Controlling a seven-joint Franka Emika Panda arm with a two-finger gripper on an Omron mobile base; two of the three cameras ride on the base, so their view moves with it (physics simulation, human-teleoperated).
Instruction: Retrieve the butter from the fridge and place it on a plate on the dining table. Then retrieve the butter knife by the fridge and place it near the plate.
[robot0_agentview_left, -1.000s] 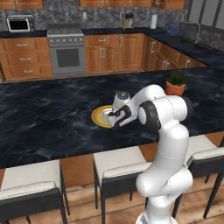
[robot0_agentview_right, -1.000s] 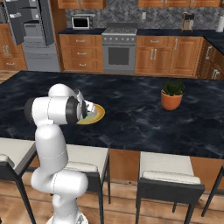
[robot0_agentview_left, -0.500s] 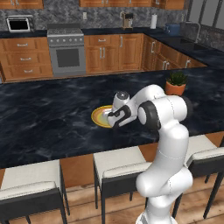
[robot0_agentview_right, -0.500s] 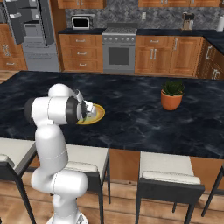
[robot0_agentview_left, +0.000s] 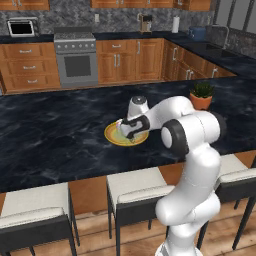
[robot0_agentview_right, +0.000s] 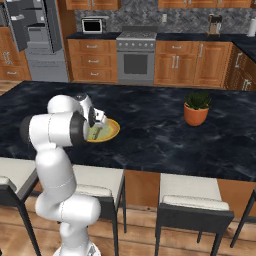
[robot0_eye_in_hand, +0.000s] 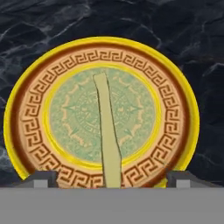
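The butter (robot0_eye_in_hand: 107, 127), a pale yellow-green stick, lies across the greenish centre of the yellow plate (robot0_eye_in_hand: 175, 109). My gripper (robot0_eye_in_hand: 113, 180) hangs just above the plate, open, one fingertip (robot0_eye_in_hand: 43, 178) on each side of the stick and neither touching it. From the base, the gripper (robot0_agentview_left: 127, 131) hovers low over the plate (robot0_agentview_left: 111, 135) on the black marble dining table (robot0_agentview_left: 50, 130). In the right base view the gripper (robot0_agentview_right: 97, 127) covers part of the plate (robot0_agentview_right: 111, 131). The fridge (robot0_agentview_right: 40, 40) stands far back left with a door open. The butter knife is out of view.
A potted plant (robot0_agentview_left: 201, 95) stands on the table to the right of the plate. White-cushioned stools (robot0_agentview_left: 135, 192) line the near edge of the table. Behind it are wooden cabinets, a stove (robot0_agentview_left: 75, 55) and a microwave (robot0_agentview_right: 92, 25).
The jaws have spread from shut to open, letting go of the butter, which now rests on the plate. The arm has lifted the hand a little.
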